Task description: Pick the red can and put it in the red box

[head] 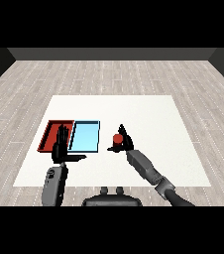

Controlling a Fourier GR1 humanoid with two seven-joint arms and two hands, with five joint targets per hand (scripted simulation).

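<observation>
The red can (117, 139) stands upright on the white table (148, 119), just right of the light blue tray (85, 136). My right hand (124, 141) is open at the can, fingers behind and beside it, with the forearm reaching in from the lower right. The red tray (52, 132) lies left of the blue one. My left hand (61, 146) hovers over the red tray's near right part with fingers straight and thumb out to the right, holding nothing.
The two trays lie side by side at the table's left. Grey wooden floor surrounds the table. White table surface stretches to the right and beyond the can.
</observation>
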